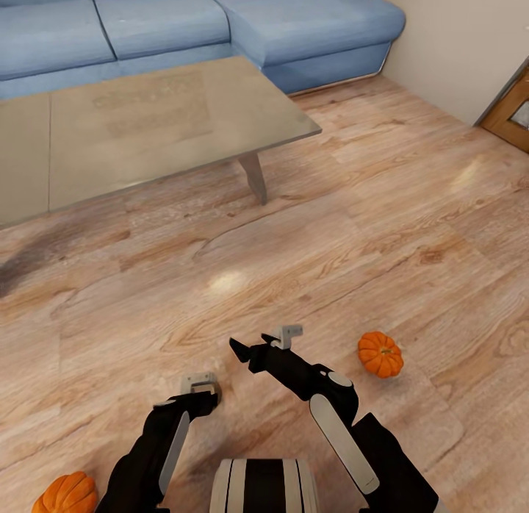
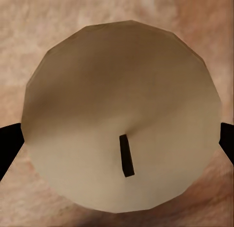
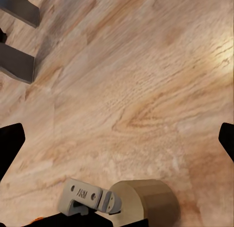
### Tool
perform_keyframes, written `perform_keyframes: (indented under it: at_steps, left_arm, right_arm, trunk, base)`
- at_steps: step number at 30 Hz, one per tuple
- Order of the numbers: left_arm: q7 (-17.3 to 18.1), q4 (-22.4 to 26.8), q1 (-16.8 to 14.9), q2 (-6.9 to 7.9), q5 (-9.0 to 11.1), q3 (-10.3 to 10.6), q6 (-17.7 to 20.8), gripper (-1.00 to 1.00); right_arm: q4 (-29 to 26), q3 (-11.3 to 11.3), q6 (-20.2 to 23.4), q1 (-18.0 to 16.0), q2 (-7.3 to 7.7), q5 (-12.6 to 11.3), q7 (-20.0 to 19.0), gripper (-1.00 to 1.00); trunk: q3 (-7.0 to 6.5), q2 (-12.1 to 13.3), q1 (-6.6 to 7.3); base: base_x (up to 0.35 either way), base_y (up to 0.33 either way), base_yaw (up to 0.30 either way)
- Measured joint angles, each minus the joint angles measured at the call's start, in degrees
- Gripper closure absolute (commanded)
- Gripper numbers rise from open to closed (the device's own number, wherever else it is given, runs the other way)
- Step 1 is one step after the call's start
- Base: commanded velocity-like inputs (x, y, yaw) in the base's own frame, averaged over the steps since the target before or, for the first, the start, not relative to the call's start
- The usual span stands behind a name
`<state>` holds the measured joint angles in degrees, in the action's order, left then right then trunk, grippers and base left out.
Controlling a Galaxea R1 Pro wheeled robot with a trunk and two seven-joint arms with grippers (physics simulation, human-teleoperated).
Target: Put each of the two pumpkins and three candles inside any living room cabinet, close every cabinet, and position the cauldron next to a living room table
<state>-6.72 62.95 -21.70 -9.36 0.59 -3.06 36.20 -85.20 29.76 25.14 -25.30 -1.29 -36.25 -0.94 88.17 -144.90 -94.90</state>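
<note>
Left wrist view reveals candle (image 2: pixel 122 115) between fingers (image 2: pixel 9 144).

The bright-orange ribbed pumpkin (image 1: pixel 66 494) on the floor at the lower left is cut by the head view's bottom edge. The grey glass-topped bench (image 1: pixel 147 131) runs off the left edge. The pale beige candle (image 2: pixel 122 115) hides whatever lies under it in the left wrist view

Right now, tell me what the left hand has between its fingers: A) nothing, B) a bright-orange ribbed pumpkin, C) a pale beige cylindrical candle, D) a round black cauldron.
C: the left wrist view shows a pale beige cylindrical candle with a dark wick between the left hand's fingers.
</note>
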Motion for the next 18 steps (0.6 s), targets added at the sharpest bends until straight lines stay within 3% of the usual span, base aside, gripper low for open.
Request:
perform_keyframes:
  at_steps: [4,8,12,15,18]
  left_arm:
    - [0.0,0.2,0.0,0.1,0.0,-0.3,0.1,1.0]
    - [-0.1,0.9,0.0,0.17,0.0,-0.5,0.2,1.0]
    - [-0.2,4.0,0.0,0.25,-0.3,-0.7,1.1,1.0]
    - [-0.2,9.0,0.0,0.46,-0.4,-1.0,6.5,1.0]
    - [-0.4,11.5,0.0,2.72,-0.6,-2.4,10.0,1.0]
  right_arm:
    - [0.1,-0.1,0.2,0.0,-0.06,0.0,0.1,-1.0]
    - [0.2,-0.3,0.3,0.0,-0.06,-0.2,0.1,-1.0]
    - [0.4,-2.4,0.5,0.0,-0.13,-0.2,0.1,-1.0]
    - [0.5,-3.4,0.6,0.0,-0.32,-0.2,0.2,-1.0]
    - [0.5,-3.6,0.7,0.0,-0.55,0.2,4.0,-1.0]
  trunk:
    - [-0.89,0.1,0.1]
    - [-0.89,0.1,0.1]
    - [-1.56,0.1,0.18]
    - [-2.22,0.1,0.26]
    - [-2.88,0.2,0.34]
  base:
    - [0.0,0.0,0.0]
    - [0.0,0.0,0.0]
    - [0.0,0.0,0.0]
    - [0.0,0.0,0.0]
    - [0.0,0.0,0.0]
